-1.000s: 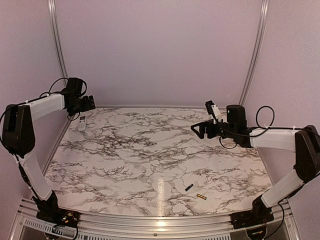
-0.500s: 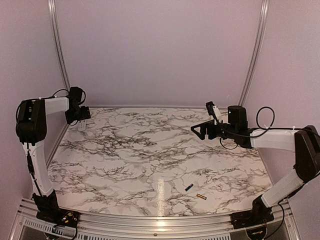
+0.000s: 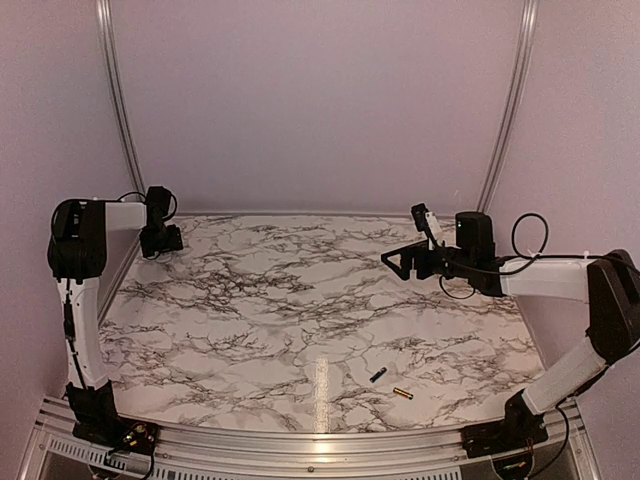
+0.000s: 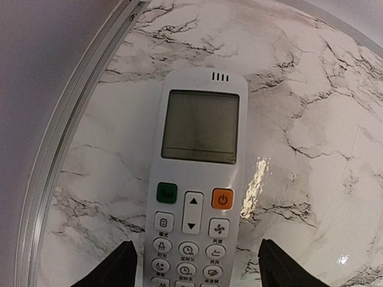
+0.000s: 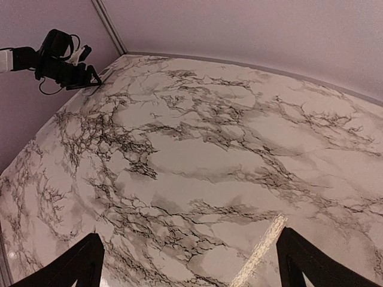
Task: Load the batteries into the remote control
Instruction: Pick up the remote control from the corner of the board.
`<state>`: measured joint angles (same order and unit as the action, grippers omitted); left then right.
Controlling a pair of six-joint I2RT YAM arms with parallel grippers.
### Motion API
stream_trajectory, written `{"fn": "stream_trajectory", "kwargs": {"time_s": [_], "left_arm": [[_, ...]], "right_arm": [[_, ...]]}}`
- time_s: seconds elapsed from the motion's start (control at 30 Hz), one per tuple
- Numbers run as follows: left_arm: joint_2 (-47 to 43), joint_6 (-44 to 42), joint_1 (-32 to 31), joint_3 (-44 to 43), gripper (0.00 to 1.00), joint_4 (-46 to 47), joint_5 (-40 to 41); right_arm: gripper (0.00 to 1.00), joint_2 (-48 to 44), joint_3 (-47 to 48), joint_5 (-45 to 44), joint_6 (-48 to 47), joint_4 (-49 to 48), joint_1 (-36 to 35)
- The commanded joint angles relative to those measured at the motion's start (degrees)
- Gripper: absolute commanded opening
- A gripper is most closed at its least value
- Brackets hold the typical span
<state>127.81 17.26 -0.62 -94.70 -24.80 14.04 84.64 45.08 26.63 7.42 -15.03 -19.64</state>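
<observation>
Two batteries lie nearest the arm bases on the marble tabletop [image 3: 300, 300]: one dark blue cell [image 3: 377, 375] and one gold cell [image 3: 402, 393]. They sit near each other but apart. Each lies flat and askew, and their long axes slant in opposite directions. Both lie well apart from the right claw [image 3: 400, 262], on its base side and below it.

One right claw hangs above the table's right half, with its jaws spread wide. In its wrist view, the right claw [image 5: 194, 263] has both dark fingers [image 5: 81, 266] at the frame's lower corners, with veined marble between them. Far across the marble from it, the left claw [image 5: 67, 70] shows small in the far-left corner.

One remote control [image 4: 197, 197] lies face up there, between the fingers [image 4: 119, 269] of the left claw [image 4: 199, 269]. That claw is spread, not pressed against the remote, and a strip of marble shows beside one finger. The remote's long axis runs straight out from the claw, with the button end between the fingers and the display end pointing away. A metal rail [image 4: 72, 149] runs alongside the remote, just beside it, with the wall [image 4: 36, 72] behind. From above, the left claw [image 3: 160, 243] covers the remote.
</observation>
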Motion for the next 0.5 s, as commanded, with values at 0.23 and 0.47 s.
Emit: {"fn": "stream_trajectory", "kwargs": {"time_s": [0.23,0.47], "left_arm": [[4.8,0.1,0.3,-4.1,0.55,-2.1,0.6],[2.6,0.9,0.1,-2.8,0.32,-1.4,-1.8]], "right_arm": [[0.99,-0.5,0.5,0.7,0.5,0.0,0.8],[0.99,-0.5,0.7,1.9,1.0,0.2,0.8]]}}
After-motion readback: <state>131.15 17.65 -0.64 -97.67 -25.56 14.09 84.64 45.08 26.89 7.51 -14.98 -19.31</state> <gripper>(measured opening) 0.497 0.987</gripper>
